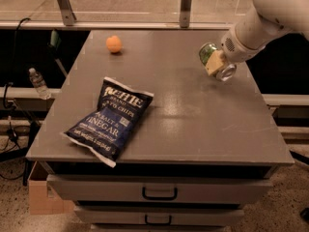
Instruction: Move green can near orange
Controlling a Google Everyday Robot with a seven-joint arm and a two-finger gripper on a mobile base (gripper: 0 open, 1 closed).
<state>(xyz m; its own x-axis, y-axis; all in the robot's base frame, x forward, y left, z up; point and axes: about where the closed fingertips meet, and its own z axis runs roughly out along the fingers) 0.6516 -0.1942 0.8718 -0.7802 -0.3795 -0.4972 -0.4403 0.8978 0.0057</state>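
Note:
The green can (208, 53) is held tilted in my gripper (215, 63) above the right rear part of the grey table (193, 115). Its green side shows at the upper left of the fingers and a shiny silver end (226, 72) shows at the lower right. The gripper is shut on the can, and the can is off the tabletop. The white arm comes in from the upper right. The orange (114, 44) sits on the table at the far left rear, well apart from the can.
A dark blue chip bag (110, 120) lies on the front left of the table. A clear water bottle (37, 83) stands off the table's left side. Drawers (159, 192) are under the tabletop. A rail with posts (185, 6) runs behind.

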